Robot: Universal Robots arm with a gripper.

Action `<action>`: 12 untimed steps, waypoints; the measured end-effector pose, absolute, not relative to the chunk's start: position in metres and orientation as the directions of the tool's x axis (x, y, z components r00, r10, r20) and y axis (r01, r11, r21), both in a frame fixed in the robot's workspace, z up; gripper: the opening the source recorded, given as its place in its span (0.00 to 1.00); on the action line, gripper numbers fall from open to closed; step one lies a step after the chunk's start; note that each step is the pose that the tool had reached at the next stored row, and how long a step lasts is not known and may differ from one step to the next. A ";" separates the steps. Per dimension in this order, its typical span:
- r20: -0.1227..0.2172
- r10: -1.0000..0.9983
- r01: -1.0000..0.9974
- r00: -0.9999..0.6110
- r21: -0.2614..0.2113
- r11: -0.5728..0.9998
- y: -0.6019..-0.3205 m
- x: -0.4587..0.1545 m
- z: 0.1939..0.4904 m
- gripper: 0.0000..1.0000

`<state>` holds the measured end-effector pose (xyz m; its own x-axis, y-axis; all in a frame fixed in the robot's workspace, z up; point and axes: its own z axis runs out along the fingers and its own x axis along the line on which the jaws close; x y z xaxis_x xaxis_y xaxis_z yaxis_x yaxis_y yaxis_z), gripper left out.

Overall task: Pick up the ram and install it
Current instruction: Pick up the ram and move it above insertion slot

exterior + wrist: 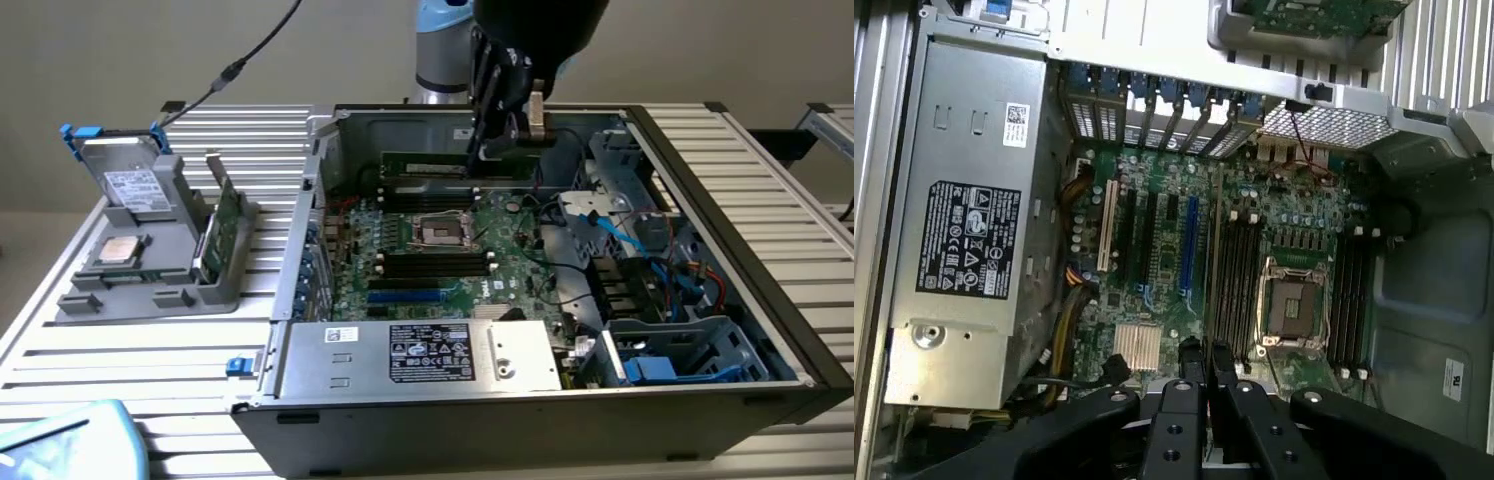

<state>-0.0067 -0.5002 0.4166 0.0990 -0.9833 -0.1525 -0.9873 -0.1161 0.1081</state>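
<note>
RAM (434, 166): upper centre of the exterior view, held level on edge over the rear slots of the motherboard (454, 265). Whether it is seated cannot be determined. At far left, a grey tray (127, 292) carries a drive (131, 188), a processor (120, 250) and an upright green board (227, 225). At centre, the open case (534, 430) has a power supply (420, 350) along its near edge. Right of the RAM's middle, the gripper (505, 150) hangs from the top of the frame, jaws closed on the stick. The wrist view shows fingertips (1192, 355) nearly together over the motherboard.
</note>
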 end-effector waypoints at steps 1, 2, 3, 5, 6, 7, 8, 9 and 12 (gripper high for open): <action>-0.152 -0.983 -0.987 0.099 0.108 -0.116 -0.496 -0.005 0.415 0.14; -0.152 -0.983 -0.987 0.099 0.108 -0.116 -0.491 -0.004 0.413 0.14; -0.152 -0.983 -0.987 0.099 0.108 -0.116 -0.487 -0.003 0.411 0.14; -0.151 -0.984 -0.987 0.099 0.108 -0.116 -0.478 -0.003 0.408 0.14; -0.149 -0.984 -0.987 0.099 0.108 -0.116 -0.474 -0.002 0.407 0.14; -0.146 -0.984 -0.987 0.099 0.109 -0.115 -0.471 -0.002 0.406 0.14; -0.142 -0.985 -0.987 0.099 0.109 -0.115 -0.468 -0.002 0.405 0.14; -0.137 -0.986 -0.987 0.099 0.110 -0.114 -0.465 -0.002 0.404 0.14; -0.115 -0.988 -0.987 0.099 0.112 -0.112 -0.459 -0.002 0.402 0.14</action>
<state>-0.0024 -0.4586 0.4021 0.0989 -0.9884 -0.1151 -0.9874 -0.1119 0.1123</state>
